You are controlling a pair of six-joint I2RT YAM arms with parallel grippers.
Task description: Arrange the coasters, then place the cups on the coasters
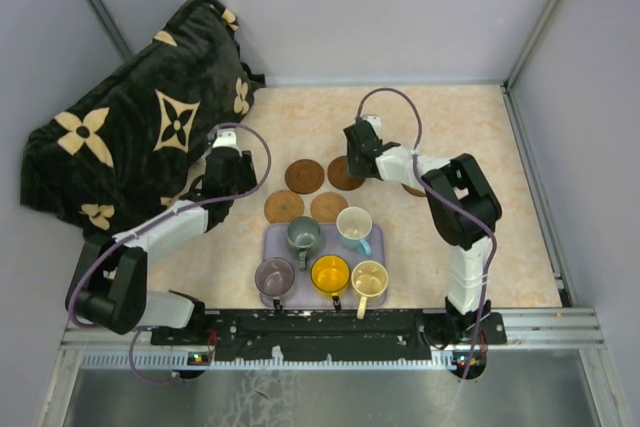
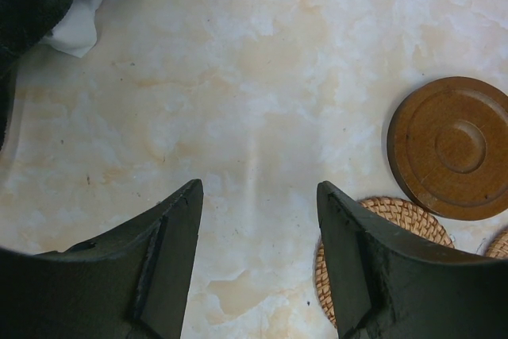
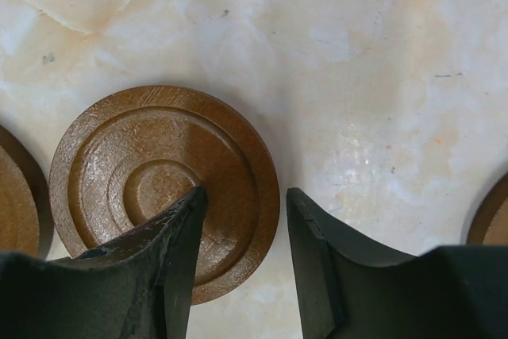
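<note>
The right gripper is half open over a dark coaster edge (just behind the tray). It should squeeze softly. The left gripper is wide, empty.

Left gripper gapes; right gripper seemingly half-open.

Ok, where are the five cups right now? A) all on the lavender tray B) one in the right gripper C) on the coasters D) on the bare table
A: in the top view all five cups stand on the lavender tray, none on the coasters.
</note>
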